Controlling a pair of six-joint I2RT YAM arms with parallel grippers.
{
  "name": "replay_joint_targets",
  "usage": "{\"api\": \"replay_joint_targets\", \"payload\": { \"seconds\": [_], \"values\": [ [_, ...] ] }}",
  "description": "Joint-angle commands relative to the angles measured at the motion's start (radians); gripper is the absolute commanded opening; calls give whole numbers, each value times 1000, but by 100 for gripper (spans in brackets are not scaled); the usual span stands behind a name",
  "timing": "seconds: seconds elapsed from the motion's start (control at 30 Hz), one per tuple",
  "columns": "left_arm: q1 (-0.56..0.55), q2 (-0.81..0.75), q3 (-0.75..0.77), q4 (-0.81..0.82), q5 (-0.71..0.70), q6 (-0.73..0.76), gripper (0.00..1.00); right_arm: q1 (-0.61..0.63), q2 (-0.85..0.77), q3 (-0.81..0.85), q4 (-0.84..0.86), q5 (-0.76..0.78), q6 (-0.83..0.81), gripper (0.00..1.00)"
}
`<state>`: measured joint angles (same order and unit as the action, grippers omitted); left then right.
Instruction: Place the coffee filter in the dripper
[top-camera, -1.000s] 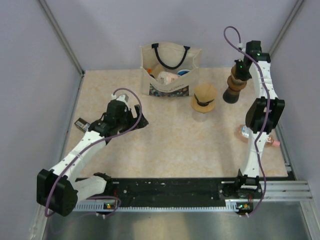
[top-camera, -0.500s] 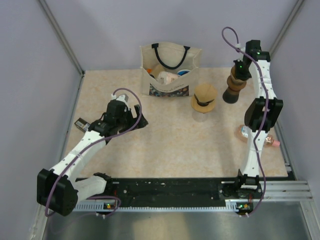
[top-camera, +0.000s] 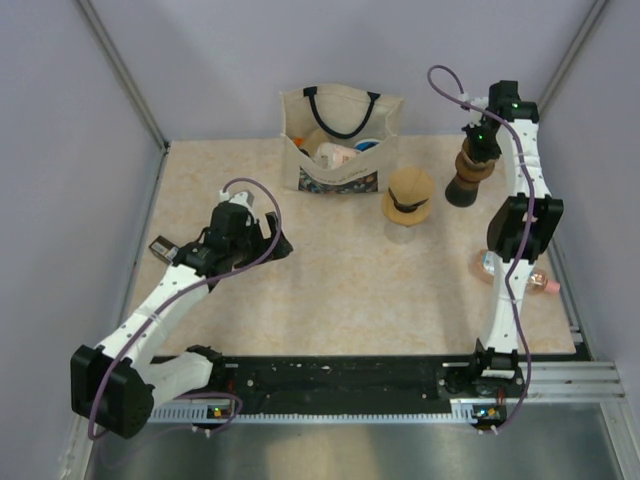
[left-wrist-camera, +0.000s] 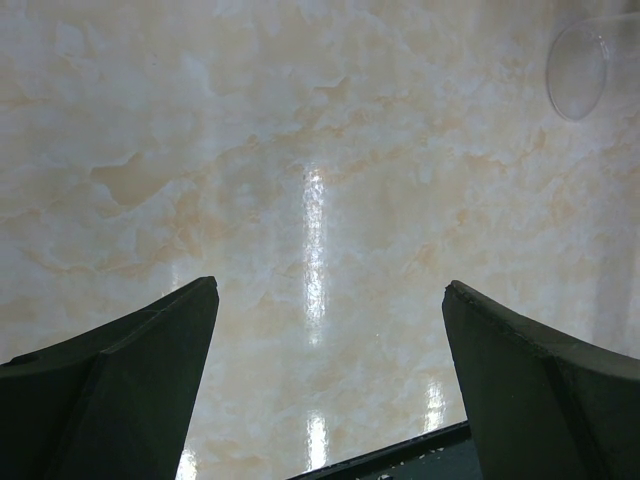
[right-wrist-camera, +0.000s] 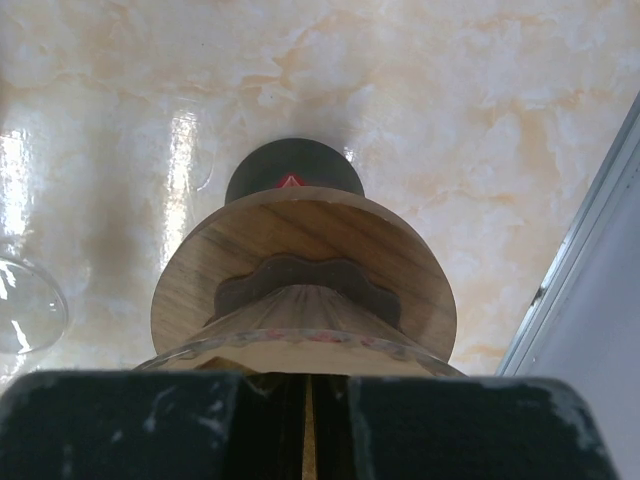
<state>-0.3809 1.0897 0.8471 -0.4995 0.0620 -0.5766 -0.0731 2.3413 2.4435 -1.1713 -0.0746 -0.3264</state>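
Observation:
The dripper (right-wrist-camera: 300, 310) is a fluted cone on a round wooden ring base (top-camera: 470, 165). It stands on top of the dark hourglass grinder (top-camera: 462, 190). The grinder's red mark (right-wrist-camera: 291, 181) shows below the ring. My right gripper (right-wrist-camera: 308, 385) hangs right over the dripper's mouth, shut on a thin tan edge of the coffee filter (right-wrist-camera: 308, 425). The filter's paper lies just inside the rim. In the top view the right gripper (top-camera: 480, 143) covers the cone. My left gripper (left-wrist-camera: 330, 300) is open over bare table, far to the left (top-camera: 272, 240).
A canvas bag (top-camera: 340, 140) with items stands at the back. A tan hat-shaped object with a dark band (top-camera: 408, 195) sits left of the grinder. A clear bottle with a pink cap lies by the right arm. The right wall rail (right-wrist-camera: 590, 260) is close.
The right wrist has shifted a little over the dripper and its cable loop has swung left. The left arm has edged slightly left.

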Motion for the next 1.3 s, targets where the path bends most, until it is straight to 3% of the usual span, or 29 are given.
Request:
{"api": "replay_joint_targets", "payload": {
  "seconds": [0.0,0.47,0.87,0.97,1.27],
  "values": [
    [5,-30,24,-2,-16,3,99,10,85,2,-44,1,-53,0],
    [4,-42,4,15,-4,-5,99,12,-6,31,35,-111,26,4],
    [4,-57,-10,29,7,-6,99,12,-57,48,64,-77,58,9],
    [4,-54,-8,32,15,-8,99,12,-69,51,68,-80,61,0],
    [5,-53,-10,36,21,-8,99,12,-89,51,73,-88,66,0]
  ]
}}
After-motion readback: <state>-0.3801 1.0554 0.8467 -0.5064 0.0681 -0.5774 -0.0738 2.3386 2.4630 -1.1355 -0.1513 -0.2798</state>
